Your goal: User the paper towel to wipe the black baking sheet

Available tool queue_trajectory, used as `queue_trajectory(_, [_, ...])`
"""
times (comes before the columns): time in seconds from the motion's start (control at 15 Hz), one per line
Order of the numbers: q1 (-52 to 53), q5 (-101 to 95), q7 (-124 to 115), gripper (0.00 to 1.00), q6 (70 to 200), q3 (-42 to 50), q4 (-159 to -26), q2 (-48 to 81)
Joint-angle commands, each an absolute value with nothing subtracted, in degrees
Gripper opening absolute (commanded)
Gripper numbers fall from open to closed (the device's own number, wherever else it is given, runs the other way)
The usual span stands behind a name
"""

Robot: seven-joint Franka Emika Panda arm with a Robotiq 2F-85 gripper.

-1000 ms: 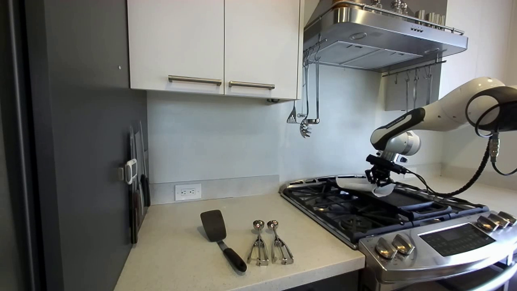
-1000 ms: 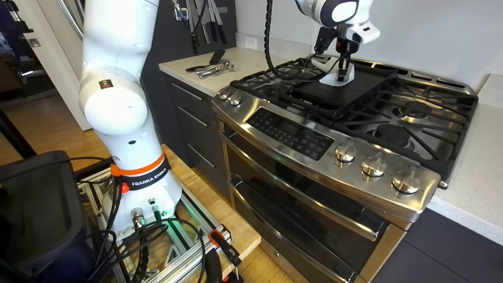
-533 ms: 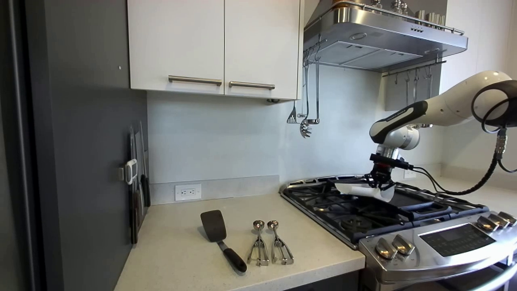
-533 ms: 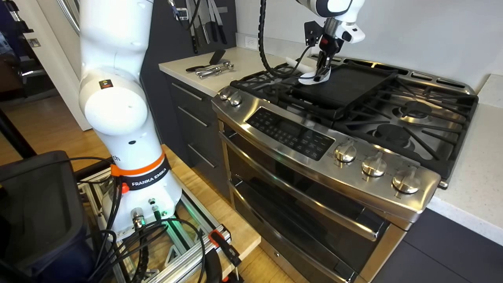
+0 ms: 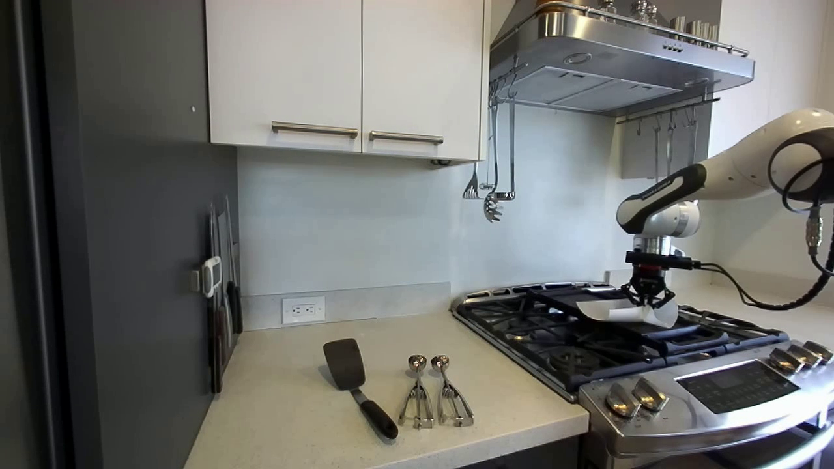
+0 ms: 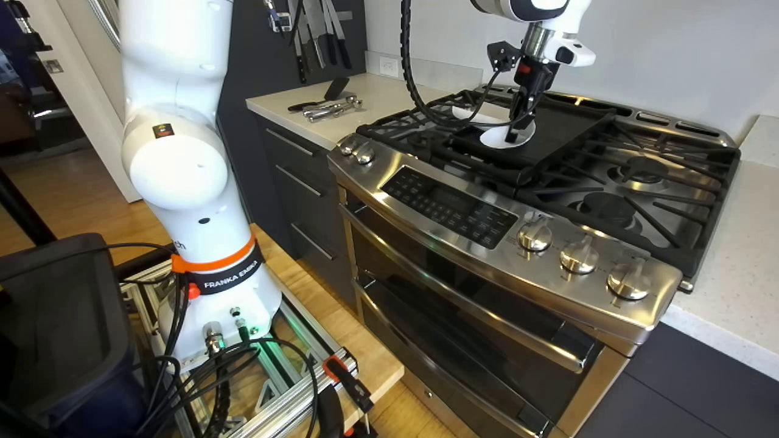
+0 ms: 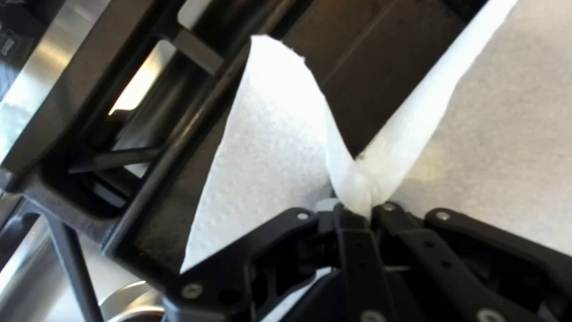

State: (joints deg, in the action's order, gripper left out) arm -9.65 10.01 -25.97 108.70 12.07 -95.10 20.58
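One claw (image 7: 368, 213) pinches one towel (image 7: 272, 134) over one tray (image 6: 563, 129).

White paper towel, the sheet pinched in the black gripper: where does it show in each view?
In an exterior view: the white paper towel, right of centre, lower half.
In an exterior view: towel, right of centre, upper half.
Wrist view: towel, left of centre to right edge.
Shared landmark: the rectangular black metal baking sheet, partly beneath it.
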Motion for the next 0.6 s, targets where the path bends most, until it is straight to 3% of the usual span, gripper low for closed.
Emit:
queue_trajectory(0.0, [-9.2,5.3,-28.8,0.00,115.2,13.8,-96.2,22.5])
queue_trajectory(0.53, [-6.9,4.9,-39.5,0.00,131.2,12.5,-95.2,25.5])
